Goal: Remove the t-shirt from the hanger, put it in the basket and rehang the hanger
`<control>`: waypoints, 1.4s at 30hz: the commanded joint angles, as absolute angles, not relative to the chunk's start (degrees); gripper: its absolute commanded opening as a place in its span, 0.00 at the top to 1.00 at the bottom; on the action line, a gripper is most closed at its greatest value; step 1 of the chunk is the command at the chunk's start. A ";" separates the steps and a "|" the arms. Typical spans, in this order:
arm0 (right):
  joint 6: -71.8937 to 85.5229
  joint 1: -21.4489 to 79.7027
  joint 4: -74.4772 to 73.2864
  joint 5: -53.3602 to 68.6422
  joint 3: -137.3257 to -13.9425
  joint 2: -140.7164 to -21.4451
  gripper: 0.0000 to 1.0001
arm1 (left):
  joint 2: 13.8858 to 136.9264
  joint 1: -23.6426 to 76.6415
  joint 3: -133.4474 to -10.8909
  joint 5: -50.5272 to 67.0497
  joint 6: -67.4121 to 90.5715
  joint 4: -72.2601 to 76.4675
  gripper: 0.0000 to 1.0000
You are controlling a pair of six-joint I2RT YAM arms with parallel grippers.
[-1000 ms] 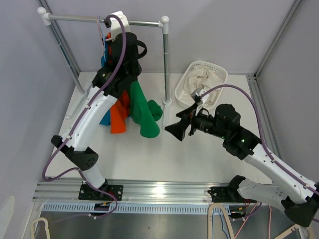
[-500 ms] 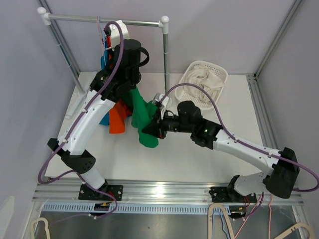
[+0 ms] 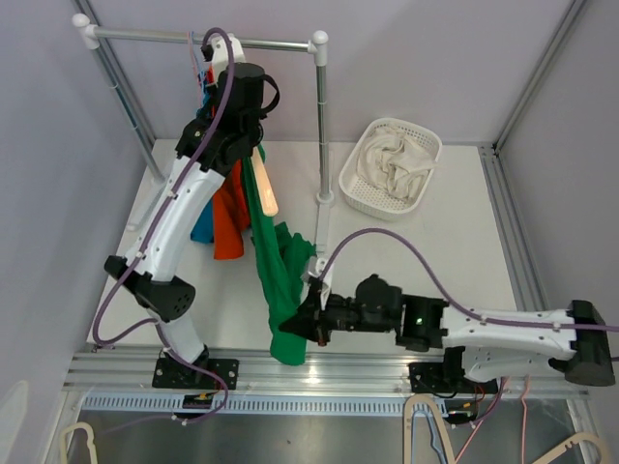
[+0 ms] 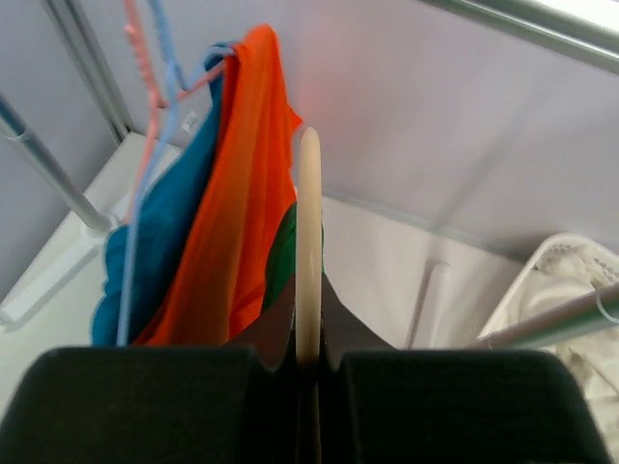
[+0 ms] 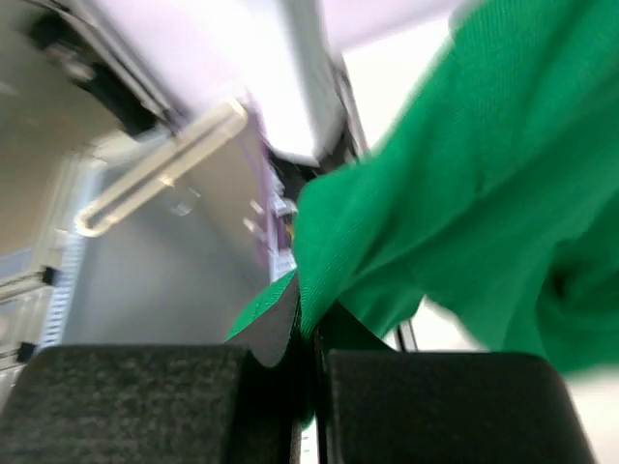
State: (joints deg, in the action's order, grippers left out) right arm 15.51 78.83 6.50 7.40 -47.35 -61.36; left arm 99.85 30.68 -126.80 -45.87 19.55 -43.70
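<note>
Two end effectors, one green t-shirt stretched between

Up beside the rack rail (image 3: 193,37): left end effector (image 4: 308,353) pinched tight on a cream hanger (image 4: 308,242), with one bare hanger arm poking out past the cloth. Low at the near edge of the table (image 3: 416,261): right end effector (image 5: 308,333) closed on a thin fold of the green t-shirt (image 3: 276,280), near its hem. Partly off the hanger, by the look of it, and drawn into a long band from hanger down to that lower grip. Upper end hidden behind the left arm, so impossible to tell whether caught on the far hanger arm.

Likely troubles from here:
- Snagging at the neck opening under a straight pull, and yanking the hanger out of the left grip.
- Losing the fold from the right grip, given so little cloth pinched.
- Dragging along the orange shirt (image 4: 251,193) and blue shirt (image 4: 164,232), both hanging just beside the hanger.
</note>
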 commanded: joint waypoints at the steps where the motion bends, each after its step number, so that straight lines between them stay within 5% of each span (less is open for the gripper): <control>1: 23.54 80.95 8.69 3.62 -40.88 -68.01 1.00 | 101.77 29.27 -136.72 -42.55 23.36 -42.59 0.99; 6: 22.50 69.28 7.30 3.07 -45.95 -71.72 1.00 | 95.83 29.97 -135.10 -30.62 28.11 -52.80 0.99; 11: 18.91 55.40 0.28 3.43 -59.90 -78.55 1.00 | 76.94 36.46 -108.27 -27.86 31.81 -53.20 0.99; 15: 16.97 51.16 -5.54 4.04 -70.10 -88.92 1.00 | 58.15 41.30 -89.88 -23.39 33.83 -52.63 0.99; 21: 18.45 48.87 -2.99 4.48 -78.65 -103.69 1.00 | 40.72 45.09 -85.08 -27.95 35.51 -61.61 0.99; 23: 18.54 48.87 -4.56 5.79 -83.48 -107.82 0.69 | 34.65 45.09 -85.52 -29.96 34.28 -62.05 0.99; 24: 18.54 48.87 -5.35 6.32 -85.15 -111.67 0.61 | 33.32 45.09 -85.60 -30.67 32.62 -61.70 0.99; 25: 18.81 49.22 -5.88 6.85 -87.17 -113.27 0.35 | 32.35 45.09 -86.48 -31.72 32.17 -61.79 0.99; 27: 19.07 49.66 -5.54 7.21 -87.97 -116.96 0.02 | 30.94 45.09 -87.62 -34.27 30.34 -61.96 0.99; 31: 18.02 51.41 -7.88 6.86 -91.31 -124.07 0.00 | 30.32 45.09 -89.82 -36.65 27.16 -59.59 0.99; 36: 15.82 54.84 -18.52 1.33 -98.43 -131.21 0.01 | 34.26 45.09 -93.43 -36.13 22.52 -56.26 0.99; 37: 15.65 55.63 -22.55 0.19 -98.00 -131.31 0.13 | 35.06 45.09 -93.51 -36.04 21.63 -55.12 0.99; 38: 15.21 56.59 -23.98 0.09 -97.04 -130.09 0.49 | 35.85 45.09 -93.60 -36.21 20.66 -53.98 0.99; 39: 15.90 58.17 -26.60 0.09 -93.64 -129.03 0.99 | 37.51 45.09 -93.52 -35.51 17.96 -50.75 0.99; 42: 18.18 62.29 -26.11 6.30 -80.67 -119.04 1.00 | 41.21 45.09 -94.39 -34.98 13.64 -44.50 0.99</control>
State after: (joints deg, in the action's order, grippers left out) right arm 16.71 57.19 -14.63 1.58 -90.85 -125.34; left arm 35.94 44.58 -93.08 -35.81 20.60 -54.06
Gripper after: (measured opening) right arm 0.045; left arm 0.056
